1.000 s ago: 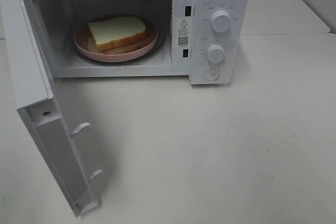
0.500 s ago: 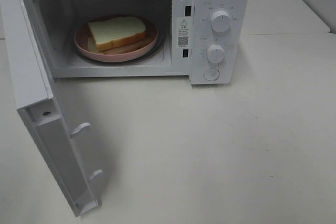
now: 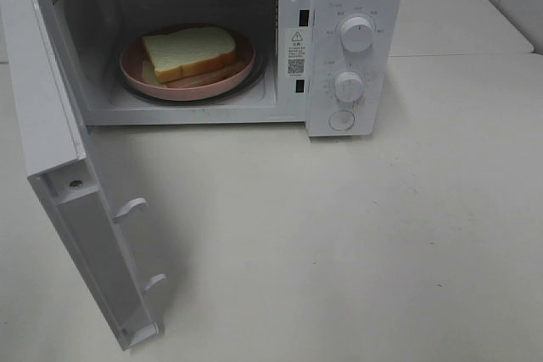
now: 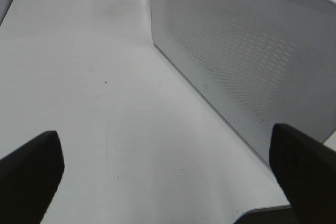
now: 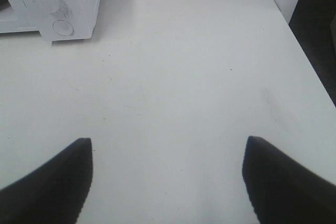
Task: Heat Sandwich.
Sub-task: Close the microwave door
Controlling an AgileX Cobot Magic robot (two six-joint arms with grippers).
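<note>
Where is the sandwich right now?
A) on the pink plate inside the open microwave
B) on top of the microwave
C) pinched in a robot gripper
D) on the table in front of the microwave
A: the sandwich lies on the pink plate inside the microwave, and its door stands open.
</note>
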